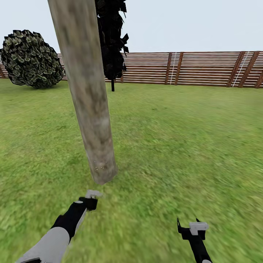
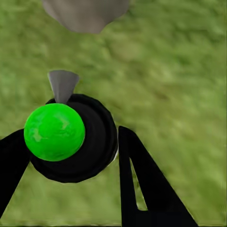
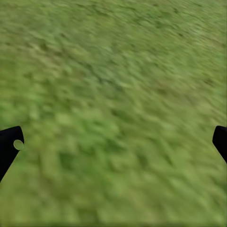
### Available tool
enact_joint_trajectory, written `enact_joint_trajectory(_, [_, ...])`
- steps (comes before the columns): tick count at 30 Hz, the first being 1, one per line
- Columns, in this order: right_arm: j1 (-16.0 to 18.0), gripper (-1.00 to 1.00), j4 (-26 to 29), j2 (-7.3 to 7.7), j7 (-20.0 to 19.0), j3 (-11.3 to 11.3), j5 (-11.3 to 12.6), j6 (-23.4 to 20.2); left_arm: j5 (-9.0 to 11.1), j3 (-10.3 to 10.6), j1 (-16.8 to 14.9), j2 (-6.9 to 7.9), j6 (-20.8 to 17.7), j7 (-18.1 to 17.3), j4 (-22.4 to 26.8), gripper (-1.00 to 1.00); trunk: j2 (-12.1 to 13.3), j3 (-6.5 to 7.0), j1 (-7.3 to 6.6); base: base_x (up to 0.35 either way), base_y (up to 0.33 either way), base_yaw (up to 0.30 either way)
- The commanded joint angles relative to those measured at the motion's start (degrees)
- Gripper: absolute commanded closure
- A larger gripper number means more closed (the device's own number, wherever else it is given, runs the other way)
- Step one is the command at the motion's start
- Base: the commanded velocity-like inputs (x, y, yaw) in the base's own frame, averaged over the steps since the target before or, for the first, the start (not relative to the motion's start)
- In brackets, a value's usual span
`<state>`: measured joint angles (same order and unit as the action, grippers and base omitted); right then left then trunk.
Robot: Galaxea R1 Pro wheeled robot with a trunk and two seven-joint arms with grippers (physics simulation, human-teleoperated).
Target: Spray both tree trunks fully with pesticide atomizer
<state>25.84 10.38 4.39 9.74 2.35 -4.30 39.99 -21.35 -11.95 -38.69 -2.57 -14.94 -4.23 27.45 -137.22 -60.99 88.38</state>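
A blurry green grass lawn (image 1: 182, 146) stretches to one brown horizontal-slat wooden fence (image 1: 204, 68), with a single thick, mottled beige-grey tree trunk (image 1: 89, 102) rising just ahead of the robot and one round dark bush (image 1: 32, 59) well behind it. Two arms reach forward. The left pincer (image 2: 75, 156) is clamped around the one small dark round pesticide atomizer (image 2: 87, 142), its bright green ball (image 2: 54, 132) uppermost and its grey nozzle (image 2: 62, 85) aimed at the trunk's base, just beside it. The bottle looks rigid, light and smooth-sided, so a squeeze across its round body, as here, seems the surest hold; its curved wall could slip. The right pincer (image 3: 113, 142) hangs wide apart over bare grass, holding nothing.
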Motion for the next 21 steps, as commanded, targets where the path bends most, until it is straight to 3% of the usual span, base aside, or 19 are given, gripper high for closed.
enact_joint_trajectory(1, [0.0,-1.0,0.02,0.0,0.01,-0.01,0.0,0.0,0.55,-0.04,-0.4,3.12,-1.37,-2.48,0.92,1.0,0.0,0.0,0.0,0.0,0.0,0.0])
enact_joint_trajectory(4, [0.0,-1.0,0.0,0.0,0.01,0.0,0.0,0.0,2.58,-0.04,-1.28,6.81,-2.46,-5.96,1.38,1.0,0.0,0.0,0.0,0.0,0.0,0.0])
enact_joint_trajectory(5, [0.0,-1.0,-0.01,0.0,0.02,0.02,0.0,0.0,3.03,0.0,-1.34,7.17,-2.67,-6.41,1.45,1.0,0.0,0.0,0.0,0.0,0.0,0.0])
enact_joint_trajectory(8, [0.0,-1.0,-0.01,0.0,0.01,-0.02,0.0,0.0,3.2,0.26,-1.24,6.22,-2.63,-6.43,1.53,1.0,0.0,0.0,0.0,0.0,0.0,0.0])
enact_joint_trajectory(9, [0.0,-1.0,0.01,0.0,-0.02,-0.01,0.0,0.0,3.13,0.38,-1.23,4.91,-2.68,-6.4,1.54,1.0,0.0,0.0,0.0,0.0,0.0,0.0])
enact_joint_trajectory(10, [0.0,-1.0,0.0,0.0,-0.01,-0.01,0.0,0.0,2.91,0.53,-1.29,2.7,-2.71,-6.29,1.55,1.0,0.0,0.0,0.0,0.0,0.0,0.0])
enact_joint_trajectory(11, [0.0,-1.0,-0.01,0.0,-0.01,-0.02,0.0,0.0,2.85,0.62,-1.38,1.94,-2.72,-6.26,1.6,1.0,0.0,0.0,0.0,0.0,0.0,0.0])
enact_joint_trajectory(14, [0.0,-1.0,0.01,0.0,0.01,-0.03,0.0,0.0,2.68,0.71,-2.11,2.28,-2.79,-6.24,1.69,1.0,0.0,0.0,0.0,0.0,0.0,0.0])
enact_joint_trajectory(18, [0.0,-1.0,-0.01,0.0,-0.01,-0.01,0.0,0.0,2.85,0.28,-4.49,8.38,-5.75,-6.57,1.68,1.0,0.0,0.0,0.0,0.0,0.0,0.0])
enact_joint_trajectory(20, [0.0,-1.0,-0.01,0.0,-0.05,0.0,0.0,0.0,2.92,0.45,-5.15,9.83,-7.2,-6.69,1.72,1.0,0.0,0.0,0.0,0.0,0.0,0.0])
enact_joint_trajectory(21, [0.0,-1.0,-0.01,0.0,-0.04,0.0,0.0,0.0,2.87,0.54,-5.2,9.84,-7.4,-6.52,1.71,1.0,0.0,0.0,0.0,0.0,0.0,0.0])
